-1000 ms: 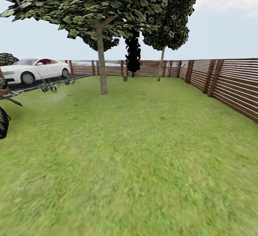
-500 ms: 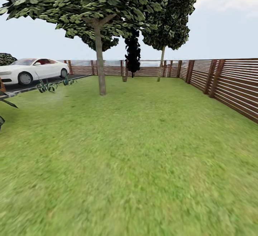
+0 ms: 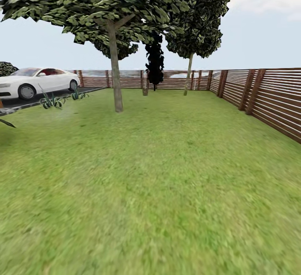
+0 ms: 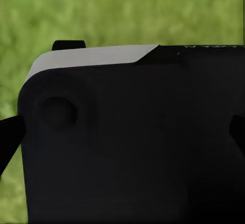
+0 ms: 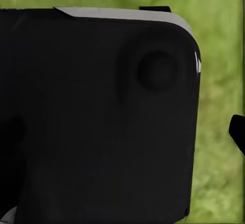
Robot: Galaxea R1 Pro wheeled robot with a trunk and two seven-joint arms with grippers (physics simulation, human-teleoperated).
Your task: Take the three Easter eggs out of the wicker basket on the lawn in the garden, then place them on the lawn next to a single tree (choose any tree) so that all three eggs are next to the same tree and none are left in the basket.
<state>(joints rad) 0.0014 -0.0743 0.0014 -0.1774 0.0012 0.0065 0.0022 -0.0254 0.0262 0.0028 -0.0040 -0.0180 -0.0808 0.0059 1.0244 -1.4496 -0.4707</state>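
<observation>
The lawn (image 3: 159,174) spreads wide and green ahead of me. A tree (image 3: 115,78) with a bare pale trunk and broad dark crown stands left of centre, far off. Another such tree (image 3: 189,78) grows near the back fence. The Easter eggs and the wicker basket are out of view. In the left wrist view my left gripper (image 4: 122,137) has its dark fingertips (image 4: 7,142) wide apart at the frame's edges, over a black part of the robot and grass. In the right wrist view my right gripper (image 5: 122,132) shows one fingertip (image 5: 238,132) at the far edge, also spread.
A brown slatted fence (image 3: 271,99) runs along the right side and the back. A black columnar tree (image 3: 155,64) stands by the back fence. A white car (image 3: 35,82) is parked on the dark driveway (image 3: 25,100) at the left, with spiky plants (image 3: 52,101) at its edge.
The whole head view has shifted, so the camera has moved. The dark plant at the left edge has mostly slid out of the picture, and the near tree sits a little further left.
</observation>
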